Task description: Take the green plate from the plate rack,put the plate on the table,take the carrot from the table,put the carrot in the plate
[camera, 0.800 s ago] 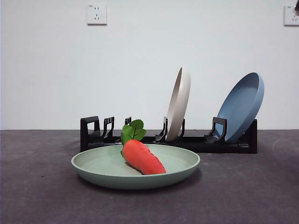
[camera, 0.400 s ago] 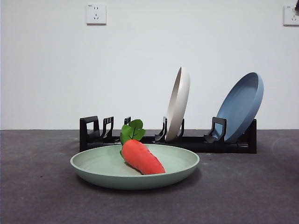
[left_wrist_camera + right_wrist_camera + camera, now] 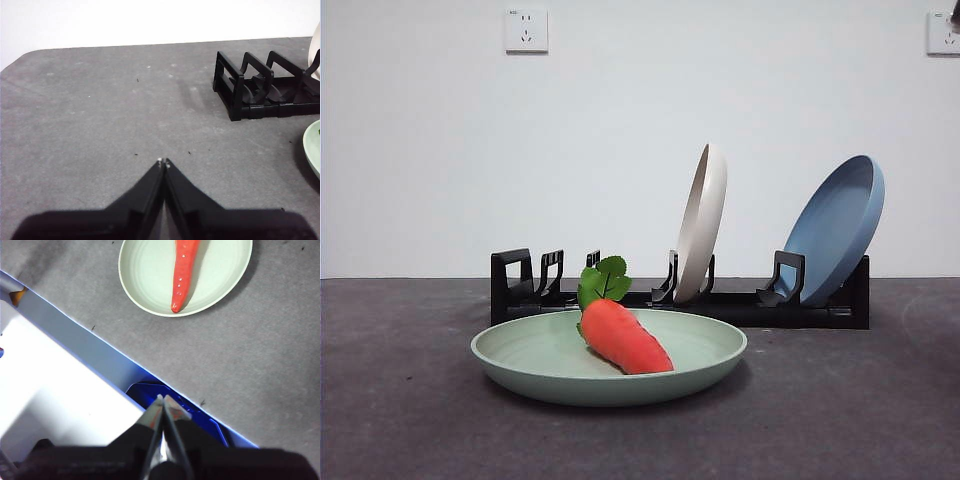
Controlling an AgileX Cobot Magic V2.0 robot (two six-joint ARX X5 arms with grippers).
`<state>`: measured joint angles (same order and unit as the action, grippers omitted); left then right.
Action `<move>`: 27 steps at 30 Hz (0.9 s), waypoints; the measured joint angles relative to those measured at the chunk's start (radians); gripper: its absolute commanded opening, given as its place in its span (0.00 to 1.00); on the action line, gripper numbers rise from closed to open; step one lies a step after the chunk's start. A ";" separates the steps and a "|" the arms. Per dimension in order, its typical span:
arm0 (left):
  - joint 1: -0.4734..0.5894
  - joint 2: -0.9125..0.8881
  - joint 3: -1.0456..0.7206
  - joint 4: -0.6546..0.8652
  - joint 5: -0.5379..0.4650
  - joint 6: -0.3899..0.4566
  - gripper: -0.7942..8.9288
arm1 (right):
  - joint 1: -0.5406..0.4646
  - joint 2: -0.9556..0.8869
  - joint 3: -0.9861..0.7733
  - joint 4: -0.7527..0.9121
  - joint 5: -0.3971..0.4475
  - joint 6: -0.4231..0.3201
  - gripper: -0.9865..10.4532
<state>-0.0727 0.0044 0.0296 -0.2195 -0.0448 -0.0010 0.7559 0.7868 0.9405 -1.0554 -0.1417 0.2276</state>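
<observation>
The green plate (image 3: 560, 360) lies flat on the table (image 3: 860, 420) in front of the plate rack (image 3: 740, 305). The carrot (image 3: 625, 338) lies in the plate, leaves toward the rack. The right wrist view shows the plate (image 3: 150, 275) with the carrot (image 3: 182, 275) in it from above. My left gripper (image 3: 163, 161) is shut and empty over bare table, with the rack's end (image 3: 250, 90) and the plate's edge (image 3: 314, 147) off to one side. My right gripper (image 3: 162, 402) is shut and empty, high above the table's edge. Neither arm shows in the front view.
A cream-white plate (image 3: 703, 225) and a blue plate (image 3: 835, 230) stand in the rack. The rack's left slots (image 3: 525, 275) hold nothing. A blue-edged white surface (image 3: 55, 380) lies below the right gripper beside the table.
</observation>
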 measured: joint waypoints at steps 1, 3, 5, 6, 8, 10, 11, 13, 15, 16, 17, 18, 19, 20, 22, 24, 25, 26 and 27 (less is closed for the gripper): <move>0.000 0.000 0.000 0.000 0.000 0.000 0.08 | -0.010 -0.008 0.000 0.006 0.016 -0.017 0.09; 0.000 0.000 0.000 0.000 0.000 0.000 0.08 | -0.061 -0.037 -0.002 0.053 0.050 -0.064 0.09; 0.000 0.000 0.000 0.000 0.000 0.000 0.08 | -0.143 -0.084 -0.022 0.172 0.046 -0.106 0.09; 0.000 0.000 0.000 0.000 0.000 0.000 0.08 | -0.186 -0.106 -0.039 0.233 0.026 -0.116 0.09; 0.000 0.000 0.000 0.000 0.000 0.000 0.08 | -0.296 -0.168 -0.100 0.380 -0.051 -0.132 0.09; 0.000 0.000 0.000 0.000 0.000 0.000 0.08 | -0.396 -0.225 -0.167 0.480 -0.107 -0.140 0.09; 0.000 0.000 0.000 0.000 0.000 0.000 0.08 | -0.457 -0.266 -0.217 0.534 -0.114 -0.144 0.09; 0.000 0.000 0.000 0.000 0.000 0.000 0.08 | -0.536 -0.327 -0.296 0.599 -0.113 -0.150 0.09; 0.000 0.000 0.000 0.000 0.000 0.000 0.08 | -0.605 -0.399 -0.393 0.669 -0.111 -0.160 0.09; 0.000 0.000 0.000 0.000 0.000 0.000 0.08 | -0.625 -0.427 -0.436 0.698 -0.111 -0.162 0.09; 0.000 0.000 0.000 0.000 0.000 0.000 0.08 | -0.647 -0.466 -0.491 0.732 -0.113 -0.165 0.09; 0.000 0.000 0.000 0.000 0.000 0.000 0.08 | -0.659 -0.493 -0.530 0.757 -0.112 -0.167 0.09; 0.000 0.000 0.000 0.000 0.000 0.000 0.08 | -0.668 -0.520 -0.567 0.777 -0.112 -0.168 0.09; 0.000 0.000 0.000 0.000 0.000 0.000 0.08 | -0.674 -0.552 -0.612 0.805 -0.109 -0.169 0.09; 0.000 0.000 0.000 0.000 0.000 0.000 0.08 | -0.678 -0.592 -0.664 0.828 -0.091 -0.169 0.09; 0.000 0.000 0.000 0.000 0.000 0.000 0.08 | -0.678 -0.629 -0.710 0.842 -0.066 -0.171 0.09; 0.000 0.000 0.000 0.000 0.000 0.000 0.08 | -0.678 -0.640 -0.727 0.843 -0.063 -0.172 0.09; 0.000 0.000 0.000 0.000 0.000 0.000 0.08 | -0.678 -0.653 -0.746 0.846 -0.063 -0.172 0.09; 0.000 0.000 0.000 0.000 0.000 0.000 0.08 | -0.678 -0.665 -0.764 0.846 -0.061 -0.172 0.09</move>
<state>-0.0727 0.0044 0.0296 -0.2195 -0.0448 -0.0010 0.0784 0.1219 0.1761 -0.2096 -0.2024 0.0555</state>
